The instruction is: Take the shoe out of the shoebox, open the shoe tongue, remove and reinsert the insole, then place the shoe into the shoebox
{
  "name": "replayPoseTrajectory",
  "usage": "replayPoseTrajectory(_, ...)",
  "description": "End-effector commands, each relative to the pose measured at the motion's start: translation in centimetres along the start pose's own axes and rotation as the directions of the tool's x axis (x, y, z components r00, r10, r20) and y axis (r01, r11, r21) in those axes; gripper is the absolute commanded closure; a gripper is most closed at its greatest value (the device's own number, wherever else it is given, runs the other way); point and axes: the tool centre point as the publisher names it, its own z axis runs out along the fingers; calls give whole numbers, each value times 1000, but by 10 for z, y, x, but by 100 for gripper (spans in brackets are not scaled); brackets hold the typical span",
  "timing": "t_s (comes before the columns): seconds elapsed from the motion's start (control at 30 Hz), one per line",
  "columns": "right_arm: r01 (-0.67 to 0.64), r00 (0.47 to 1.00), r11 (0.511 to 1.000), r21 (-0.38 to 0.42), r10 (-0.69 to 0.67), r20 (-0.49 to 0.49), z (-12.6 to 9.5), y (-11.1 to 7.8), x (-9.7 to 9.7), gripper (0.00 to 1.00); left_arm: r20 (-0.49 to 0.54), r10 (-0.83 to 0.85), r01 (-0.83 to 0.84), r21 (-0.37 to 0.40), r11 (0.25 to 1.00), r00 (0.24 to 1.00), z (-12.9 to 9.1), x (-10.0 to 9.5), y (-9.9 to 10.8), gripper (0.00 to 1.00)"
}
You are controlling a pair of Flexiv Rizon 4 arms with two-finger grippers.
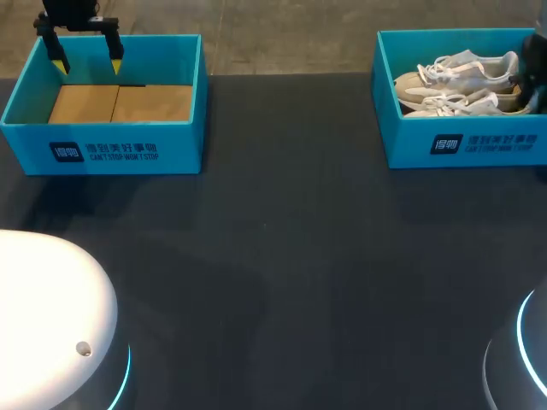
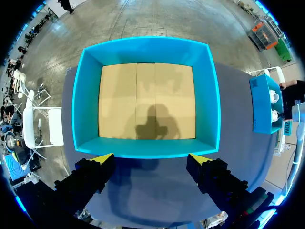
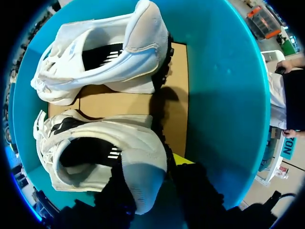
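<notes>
A turquoise shoebox stands open at the far right of the bench. It holds two white lace-up shoes side by side, toes leftward, dark insoles showing. They seem upright. A matching shoebox stands far left, its brown cardboard floor bare.
</notes>
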Motion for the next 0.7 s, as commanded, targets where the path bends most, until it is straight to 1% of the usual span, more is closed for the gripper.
replayPoseTrajectory(0.03, -3, 1000, 1000, -7, 3, 1, 0, -4, 4, 100, 0, 0, 0, 0, 1000, 1000, 0, 0, 0, 0)
replayPoseTrajectory(0.47, -16, 1000, 1000, -26, 16, 13, -12, -7, 7, 100, 0, 0, 0, 0, 1000, 1000, 0, 0, 0, 0)
replayPoseTrajectory(0.7, -56, 998, 998, -21, 56, 37, -25, -6, 2, 100, 0, 0, 0, 0, 1000, 1000, 0, 0, 0, 0)
